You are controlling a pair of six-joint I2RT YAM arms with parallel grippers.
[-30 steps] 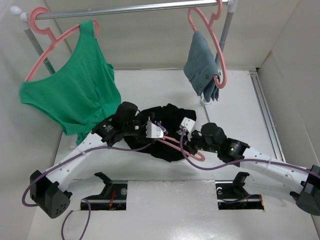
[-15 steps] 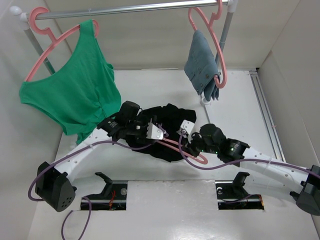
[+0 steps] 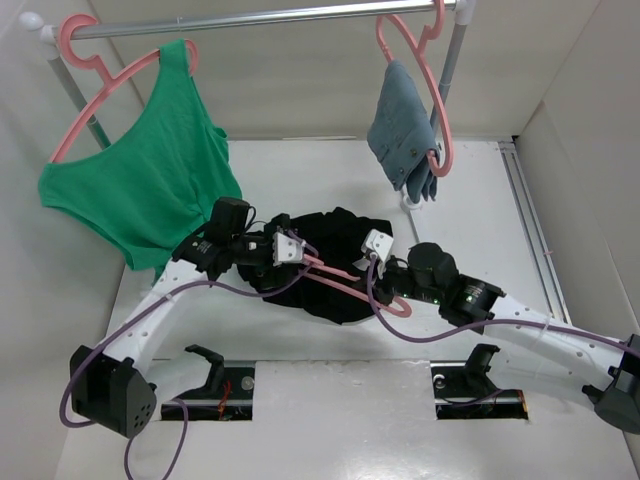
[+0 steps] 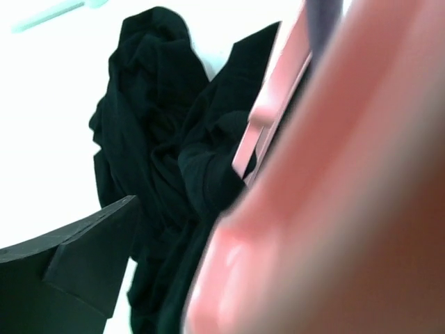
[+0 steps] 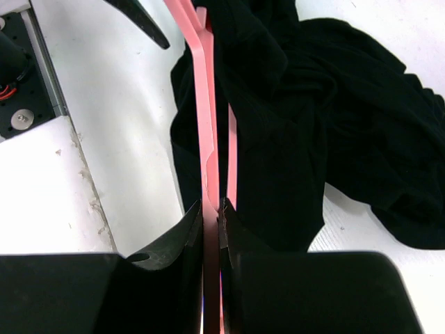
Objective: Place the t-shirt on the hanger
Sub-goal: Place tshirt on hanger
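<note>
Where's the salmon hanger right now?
Top view, table centre: the hanger crosses the black t-shirt, right pincer shut on it, left pincer at its other end.

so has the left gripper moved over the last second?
Yes. The left gripper has shifted left and slightly farther back, closer to the hanging green top.

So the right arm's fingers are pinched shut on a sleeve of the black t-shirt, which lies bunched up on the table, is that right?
Not quite. The right fingers are shut on the salmon-pink hanger, not a sleeve; the right wrist view shows its thin bar squeezed between them. The black t-shirt does lie bunched up on the table.
</note>
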